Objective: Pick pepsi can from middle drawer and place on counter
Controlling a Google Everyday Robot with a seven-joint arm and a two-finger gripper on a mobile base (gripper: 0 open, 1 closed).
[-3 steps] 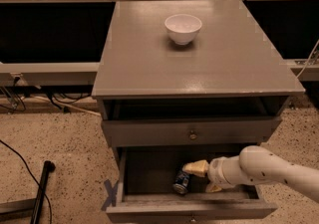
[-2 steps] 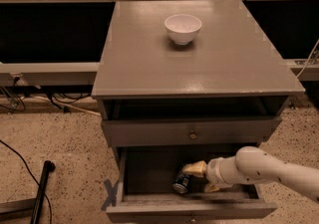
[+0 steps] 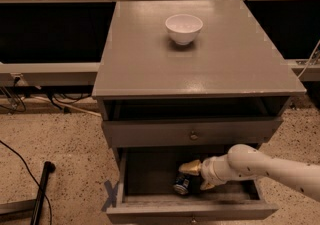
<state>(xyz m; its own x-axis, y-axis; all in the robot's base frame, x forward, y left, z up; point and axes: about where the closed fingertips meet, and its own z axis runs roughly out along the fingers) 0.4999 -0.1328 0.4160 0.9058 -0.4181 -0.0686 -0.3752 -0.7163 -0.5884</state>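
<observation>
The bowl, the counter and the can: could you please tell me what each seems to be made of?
The bowl looks glossy white, likely ceramic. The counter seems grey-painted wood with a faint sheen. The can, blue with a silvery end, is probably metal; it sits in the open drawer by the gripper.

Lighting was pretty soft and came from overhead, so the grey worktop [image 3: 150,64] had a faint sheen. The white bowl [image 3: 184,28] was the brightest thing there, with just a small shadow tucked under it. Lower down it got way dimmer: the gripper [image 3: 194,177] sat inside the open middle drawer [image 3: 150,202], whose tray was mostly in shadow, and the gaps either side of the cabinet were basically black.
</observation>
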